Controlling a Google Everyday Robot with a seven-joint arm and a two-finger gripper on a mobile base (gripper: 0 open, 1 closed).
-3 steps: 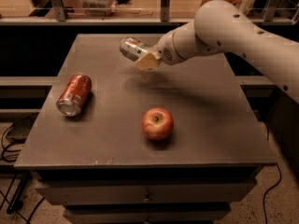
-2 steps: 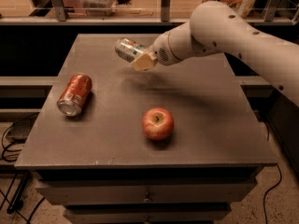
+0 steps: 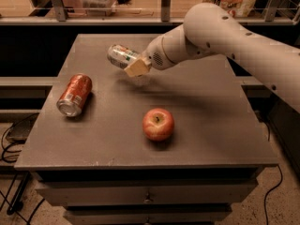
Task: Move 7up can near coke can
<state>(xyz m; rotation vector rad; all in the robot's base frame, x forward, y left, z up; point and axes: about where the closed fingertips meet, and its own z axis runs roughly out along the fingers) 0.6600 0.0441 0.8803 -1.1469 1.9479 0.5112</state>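
The 7up can (image 3: 119,56), silvery-white with green marks, is held on its side above the back middle of the table. My gripper (image 3: 133,64) is shut on the 7up can, reaching in from the right on a pale arm (image 3: 225,36). The coke can (image 3: 75,95), red-orange with silver ends, lies on its side at the left of the table, to the lower left of the held can and apart from it.
A red apple (image 3: 158,123) sits on the grey table (image 3: 211,121) in front of the gripper, toward the front middle. A counter with railing posts and packages runs behind the table. Cables lie on the floor at the left.
My gripper has carried the 7up can a little to the left, toward the coke can. The coke can and apple have not moved.
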